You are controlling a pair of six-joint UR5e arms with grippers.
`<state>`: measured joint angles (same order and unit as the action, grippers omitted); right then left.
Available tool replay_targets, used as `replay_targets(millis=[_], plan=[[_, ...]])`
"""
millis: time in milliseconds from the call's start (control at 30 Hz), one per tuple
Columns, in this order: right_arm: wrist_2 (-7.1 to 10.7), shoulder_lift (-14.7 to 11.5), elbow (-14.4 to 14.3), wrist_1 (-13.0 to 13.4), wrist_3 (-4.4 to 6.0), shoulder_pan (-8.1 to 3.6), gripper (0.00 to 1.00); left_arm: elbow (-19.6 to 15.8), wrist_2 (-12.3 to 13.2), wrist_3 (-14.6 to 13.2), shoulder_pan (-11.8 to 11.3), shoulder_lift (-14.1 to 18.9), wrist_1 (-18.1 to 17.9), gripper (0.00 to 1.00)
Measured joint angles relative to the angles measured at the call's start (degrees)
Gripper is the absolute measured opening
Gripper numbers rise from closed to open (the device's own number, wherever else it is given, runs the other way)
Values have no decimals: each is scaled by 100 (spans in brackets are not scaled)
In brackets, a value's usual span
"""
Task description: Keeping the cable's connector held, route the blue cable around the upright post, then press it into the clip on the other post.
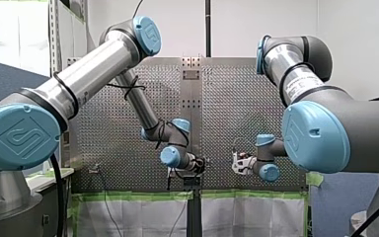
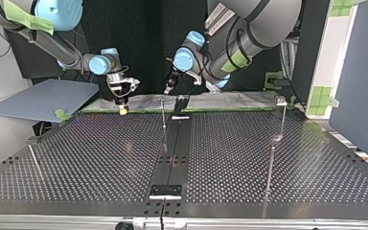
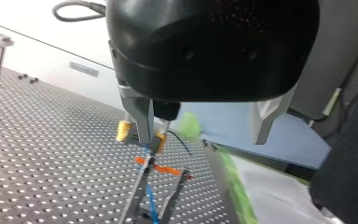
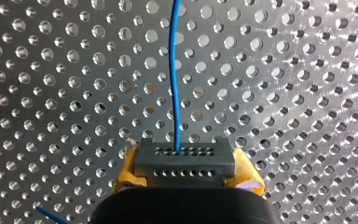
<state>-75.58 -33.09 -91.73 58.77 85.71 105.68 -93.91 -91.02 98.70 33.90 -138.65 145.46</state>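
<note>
**Connector clamped, left fingers wide**

My right gripper (image 4: 185,164) has its yellow pads (image 4: 248,179) clamped on the dark connector (image 4: 185,161). The blue cable (image 4: 174,74) runs straight ahead from it over the perforated table (image 2: 100,153). In the top view I hover at the table's far edge, just left of a thin post (image 2: 163,112), with wide plate on the near side. My left gripper (image 3: 203,138) holds its metal fingers (image 3: 142,119) apart, gripping nothing.

Top view: on the perforated table (image 2: 100,158), an upright post (image 2: 163,114) stands just left of the central strip (image 2: 176,143), a clip-topped post (image 2: 283,120) at far right. My right gripper (image 2: 122,110) hangs left of the upright post, my left gripper (image 2: 168,88) behind it. Right wrist view: the connector (image 4: 185,161) sits in my right gripper, the cable (image 4: 175,70) leading ahead over the table.
</note>
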Motion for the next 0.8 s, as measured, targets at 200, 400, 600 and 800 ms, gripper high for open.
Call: replay_targets(millis=[200, 400, 600, 800], plan=[[31, 3, 1, -11, 0, -3, 0, -1, -142, 280, 2, 2, -299, 100], [33, 1, 1, -6, 0, -2, 0, -1, -297, 402, 4, -2, -558, 100], [34, 2, 1, -12, 0, -10, 0, -1, -329, 413, 11, 0, -625, 100], [33, 1, -1, -13, 0, -9, 0, -1, -336, 420, 11, 1, -571, 100]])
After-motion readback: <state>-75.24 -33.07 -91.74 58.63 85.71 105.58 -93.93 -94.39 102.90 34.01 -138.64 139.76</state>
